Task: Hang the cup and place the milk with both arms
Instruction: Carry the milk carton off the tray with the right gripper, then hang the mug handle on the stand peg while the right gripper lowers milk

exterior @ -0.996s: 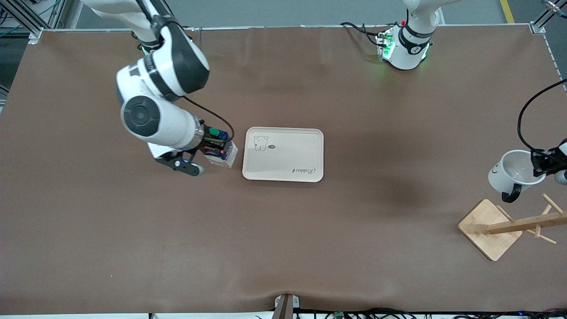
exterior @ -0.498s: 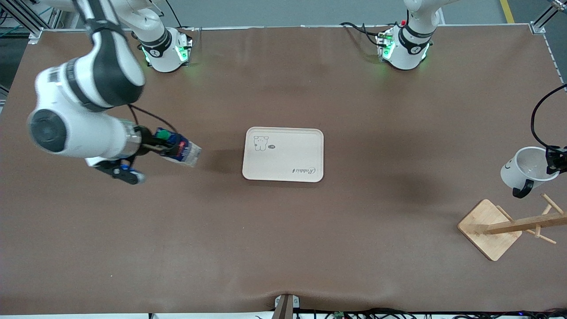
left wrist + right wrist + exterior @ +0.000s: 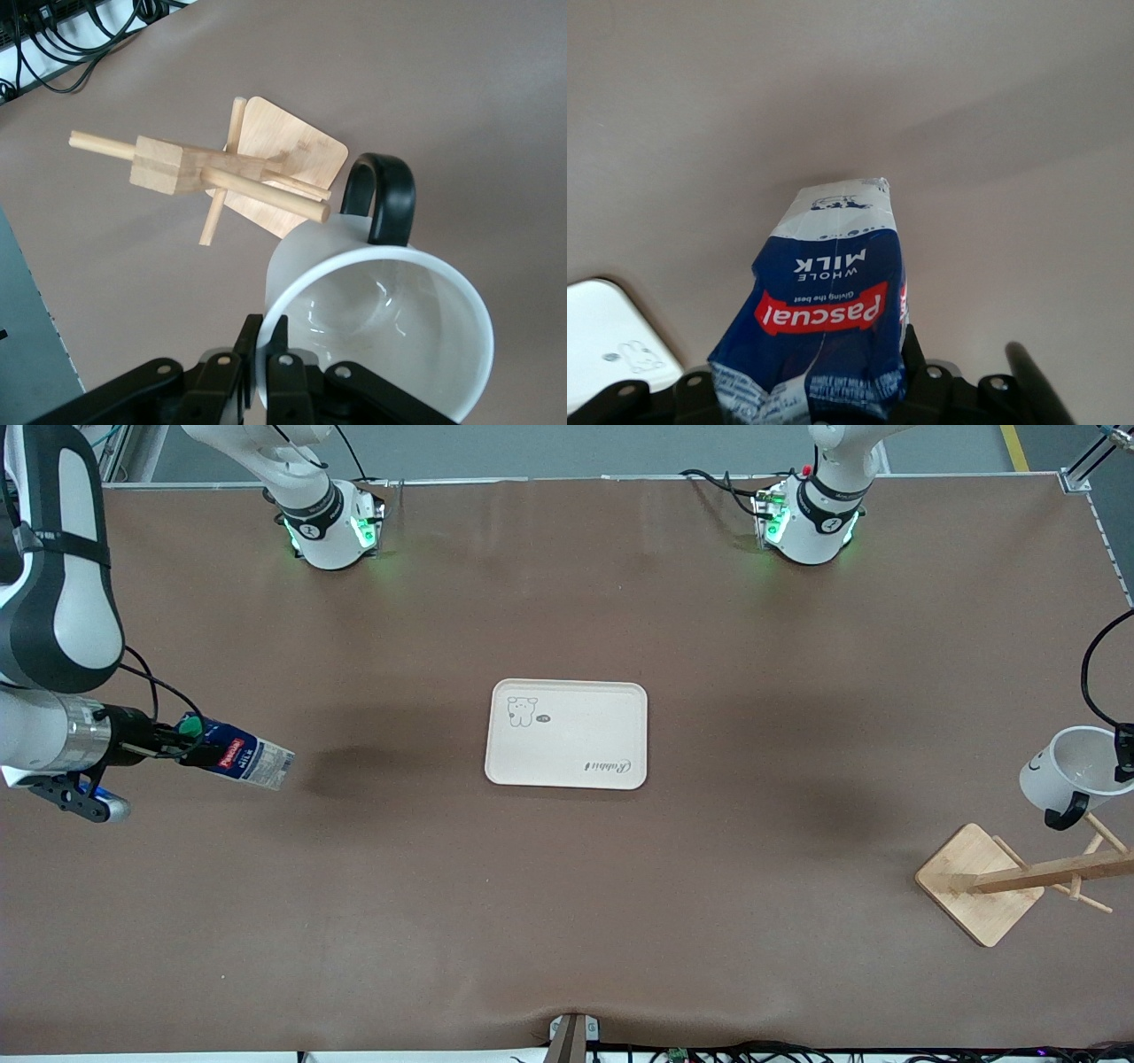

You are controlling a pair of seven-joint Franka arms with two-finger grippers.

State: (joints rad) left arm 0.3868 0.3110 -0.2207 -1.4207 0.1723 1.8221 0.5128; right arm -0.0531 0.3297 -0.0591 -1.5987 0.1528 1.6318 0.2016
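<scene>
Two arms (image 3: pixel 53 593): glossy white shells, black joint bands, silver wrist collar. Round white bases (image 3: pixel 811 518) carry green lights and black numerals. Grippers matte black with visible screws; thin black cables (image 3: pixel 1094 669) loop at wrists.

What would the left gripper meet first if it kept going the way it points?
Probably the wooden mug rack: the left gripper, jaws shut on the white mug by its rim, aims toward it from above, though depth is unclear.

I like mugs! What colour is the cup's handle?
Black. The cup is white with a black loop handle, clearest in the left wrist view.
</scene>
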